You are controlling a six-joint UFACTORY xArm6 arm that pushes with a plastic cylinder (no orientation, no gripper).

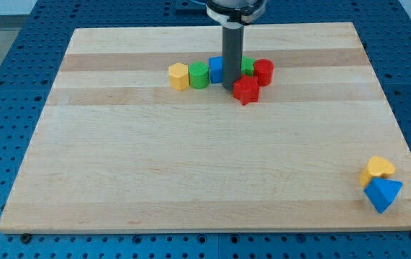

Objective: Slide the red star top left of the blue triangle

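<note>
No pincer is fitted to this arm, so no open or closed state can be told; it ends in a straight dark rod, matte and round in section, whose lower end, my tip point(229, 86), stands on the surface point(191, 165) near the view's top. My tip sits just left of the red star point(246, 91), touching or nearly touching it; which of the two I cannot tell.

The red star is a chunky, notched block lying just below a row of blocks. In that row, from the view's left: a yellow hexagonal block point(179, 75), a green block point(199, 74) with rounded sides, a blue block point(217, 69) partly hidden behind the rod, a sliver of another green block point(247, 66), and a red cylinder point(263, 72) just above and right of the star.

The blue triangle point(383, 193) lies well apart, near the view's bottom right corner, a smooth wedge touching a yellow heart-like block point(377, 170) at its upper left.

The surface is a pale wooden board of glued strips with faint grain, resting on a blue perforated bench point(3, 108).
</note>
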